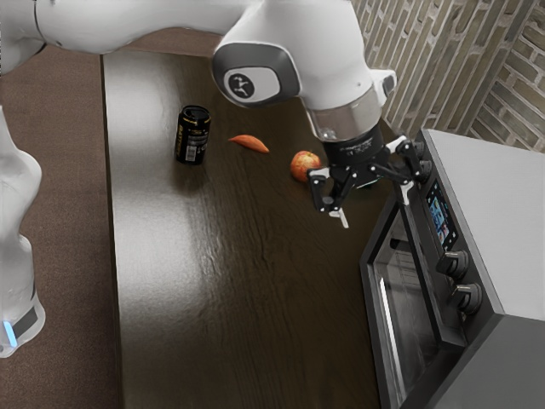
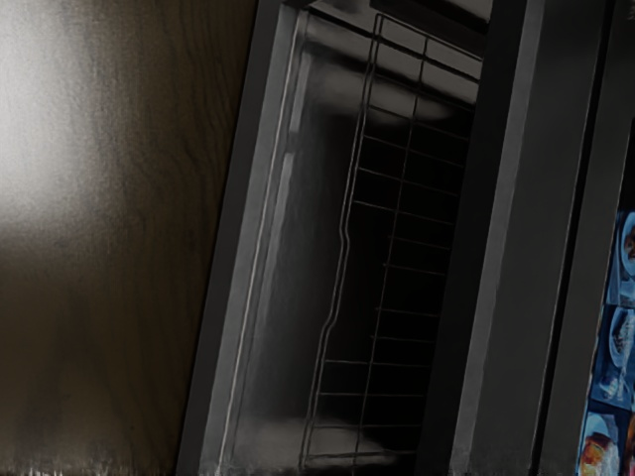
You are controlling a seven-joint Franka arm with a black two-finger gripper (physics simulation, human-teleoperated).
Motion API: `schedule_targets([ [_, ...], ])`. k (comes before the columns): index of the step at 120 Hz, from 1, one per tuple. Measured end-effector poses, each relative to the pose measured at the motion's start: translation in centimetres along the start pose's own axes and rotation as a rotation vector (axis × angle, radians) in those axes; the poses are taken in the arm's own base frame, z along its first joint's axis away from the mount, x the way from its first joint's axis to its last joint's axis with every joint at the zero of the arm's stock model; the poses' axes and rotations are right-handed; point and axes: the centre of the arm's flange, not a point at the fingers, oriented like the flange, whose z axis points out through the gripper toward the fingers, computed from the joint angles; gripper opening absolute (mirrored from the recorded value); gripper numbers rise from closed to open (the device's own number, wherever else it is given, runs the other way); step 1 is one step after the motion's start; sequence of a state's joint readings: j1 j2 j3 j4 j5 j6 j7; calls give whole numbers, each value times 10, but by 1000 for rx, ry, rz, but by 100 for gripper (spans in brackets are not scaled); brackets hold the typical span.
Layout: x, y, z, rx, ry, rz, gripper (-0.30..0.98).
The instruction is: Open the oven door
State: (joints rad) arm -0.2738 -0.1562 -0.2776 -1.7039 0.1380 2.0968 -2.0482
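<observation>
at the tabletop's edge on the exterior view's right, the gripper (image 1: 375,208) is poised with its two fingers spread wide and nothing between them. the white arm (image 1: 294,34) comes in from the exterior view's upper left, bends over the tabletop (image 1: 247,290) and points its hand downward beside the oven (image 1: 485,204). one finger hangs over the wood, the other overlaps the oven's front in that view; i can't tell whether it touches.

how far the oven door (image 1: 369,294) has swung, if at all, is hard to say. in the wrist view a wire rack (image 2: 397,208) runs through the dark cavity. on the front panel are a lit display (image 1: 441,217) and dark knobs, two of them plain to see below it.

toward the tabletop's upper left corner in the exterior view stands a black can (image 1: 193,136), upright; its contents can't be told. between it and the gripper lie a slim orange piece of food (image 1: 249,143) and, nearer the hand, a round reddish fruit (image 1: 305,165).
</observation>
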Motion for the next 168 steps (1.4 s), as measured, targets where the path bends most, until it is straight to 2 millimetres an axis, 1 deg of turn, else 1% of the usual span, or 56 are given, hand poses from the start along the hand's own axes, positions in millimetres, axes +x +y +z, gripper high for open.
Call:
schedule_targets([
  [43, -1, 12, 16, -27, -23, -2, 67],
  [73, 12, 25, 25, -37, -20, -2, 67],
  [98, 13, 33, 34, -40, -27, 14, 67],
  [124, 21, 39, 40, -44, -24, 21, 67],
  [137, 23, 41, 41, -48, -24, 26, 67],
  [168, 23, 37, 60, -12, -42, 23, 67],
])
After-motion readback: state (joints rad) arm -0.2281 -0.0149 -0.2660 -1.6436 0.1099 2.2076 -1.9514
